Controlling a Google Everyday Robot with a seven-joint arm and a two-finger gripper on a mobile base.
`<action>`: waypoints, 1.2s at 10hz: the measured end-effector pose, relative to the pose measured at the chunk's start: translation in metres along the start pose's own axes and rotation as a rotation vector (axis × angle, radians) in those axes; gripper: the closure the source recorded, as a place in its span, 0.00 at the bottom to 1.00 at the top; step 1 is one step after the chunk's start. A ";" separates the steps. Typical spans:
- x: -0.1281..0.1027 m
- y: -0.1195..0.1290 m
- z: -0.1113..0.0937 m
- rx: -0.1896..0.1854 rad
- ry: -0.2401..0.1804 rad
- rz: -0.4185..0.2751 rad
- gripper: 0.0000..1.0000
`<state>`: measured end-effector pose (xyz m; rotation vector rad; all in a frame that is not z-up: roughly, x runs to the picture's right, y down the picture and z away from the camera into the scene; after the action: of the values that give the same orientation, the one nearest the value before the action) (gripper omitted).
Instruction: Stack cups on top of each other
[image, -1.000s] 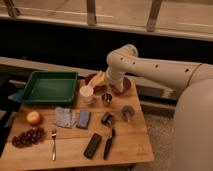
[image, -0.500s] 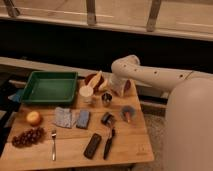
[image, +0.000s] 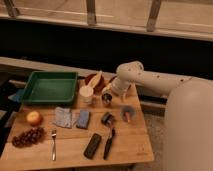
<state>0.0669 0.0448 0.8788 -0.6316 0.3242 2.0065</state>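
Now the tool hangs low over the bench's far side, just at one to two o'clock of the silver cup (its grip: cannot tell). The white cup stands at nine o'clock of the silver one, beside the green tray.

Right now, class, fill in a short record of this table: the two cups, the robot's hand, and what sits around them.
surface: wooden table
cups: small shiny silver metal cup and cream-white round cup, side by side, not stacked
hand: robot's hand close by the silver cup, on its upper right
behind cups: reddish-brown bowl
right of cups: wide purple bowl
left of cups: green rectangular tray
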 end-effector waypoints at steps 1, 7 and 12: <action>0.000 -0.003 0.001 -0.005 0.004 0.008 0.20; -0.002 -0.005 0.008 0.017 0.015 0.010 0.20; -0.006 -0.013 0.021 0.037 0.031 0.037 0.20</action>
<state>0.0744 0.0565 0.8997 -0.6380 0.3937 2.0225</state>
